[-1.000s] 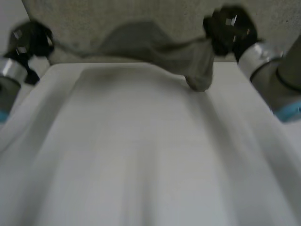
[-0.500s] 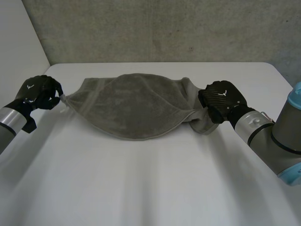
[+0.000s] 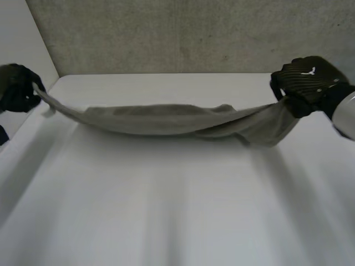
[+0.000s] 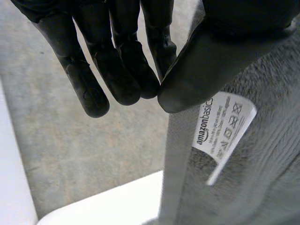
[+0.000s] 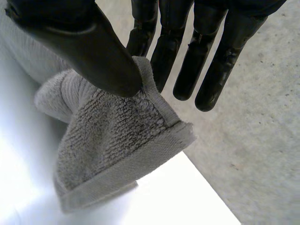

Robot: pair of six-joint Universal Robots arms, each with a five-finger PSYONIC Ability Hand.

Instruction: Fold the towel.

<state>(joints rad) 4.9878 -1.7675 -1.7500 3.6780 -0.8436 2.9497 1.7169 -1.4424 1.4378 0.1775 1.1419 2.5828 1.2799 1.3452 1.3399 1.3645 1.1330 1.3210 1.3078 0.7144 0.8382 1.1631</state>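
The white bench [image 3: 177,210] is taking the whole near part of the scene, and a grey wall [image 3: 166,33] is standing behind its far edge. The grey towel [image 3: 161,119] is hanging stretched from left to right over the far half of the bench. It is sagging in the middle, and I cannot tell if it is touching the surface there. The left hand [image 3: 16,88] is raised at the far left, pinching one end of the towel between its thumb and its straight fingers. The right hand [image 3: 305,83] is raised at the far right, pressing a hemmed corner against its fingers with the thumb. A white label [image 4: 225,129] is hanging just beside the left thumb.
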